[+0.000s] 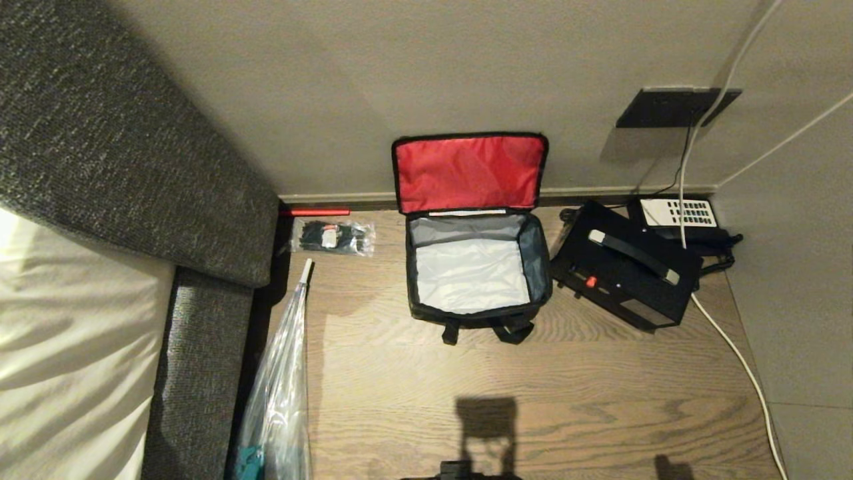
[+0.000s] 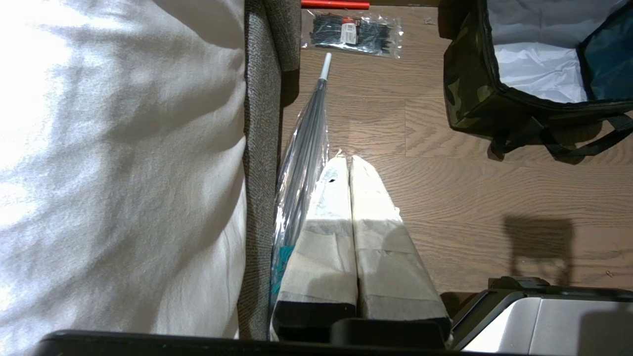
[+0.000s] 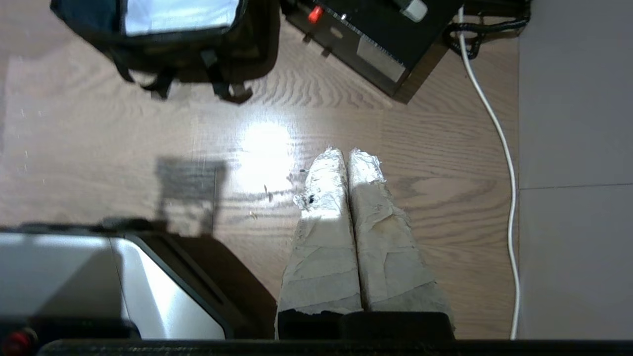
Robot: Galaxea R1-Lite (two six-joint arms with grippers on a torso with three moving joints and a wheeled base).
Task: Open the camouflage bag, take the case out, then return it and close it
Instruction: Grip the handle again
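The head view alone shows the bag [image 1: 476,267] whole, red lid [image 1: 470,172] flung back against the wall and its pale lining bare, with the case [image 1: 623,270] out on the floor just beside it, a phone [image 1: 680,213] behind; neither arm appears there. The right claw [image 3: 346,158] hangs closed and empty over bare floor [image 3: 148,138], bag and case well ahead of its tips, a white cable [image 3: 504,148] off to one side. The left claw [image 2: 348,160] is also closed and empty, beside a sofa [image 2: 257,148] and a plastic-wrapped umbrella [image 2: 306,148], a packet of ties [image 2: 353,32] ahead.
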